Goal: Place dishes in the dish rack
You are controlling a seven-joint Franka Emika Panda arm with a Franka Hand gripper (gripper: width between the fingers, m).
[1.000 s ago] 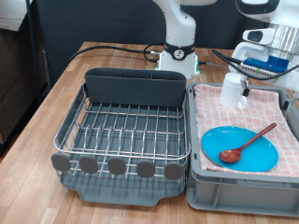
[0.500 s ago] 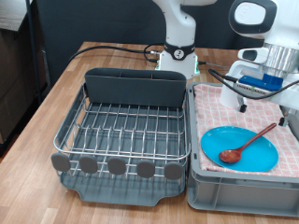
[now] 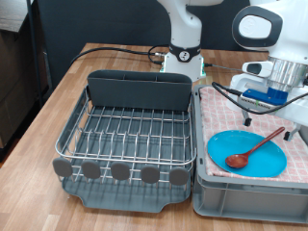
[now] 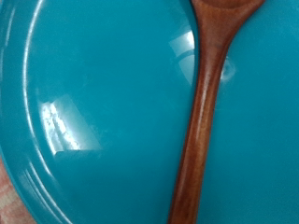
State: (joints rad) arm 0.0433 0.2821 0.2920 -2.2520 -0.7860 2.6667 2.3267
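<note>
On your wooden table, the gripper hovers above the plate bearing the spoon; its fingers are fully open.

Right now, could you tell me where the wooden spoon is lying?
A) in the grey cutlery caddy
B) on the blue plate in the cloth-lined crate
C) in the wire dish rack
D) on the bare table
B: the wooden spoon rests across the blue plate inside the crate; the dish rack holds no dishes.
</note>
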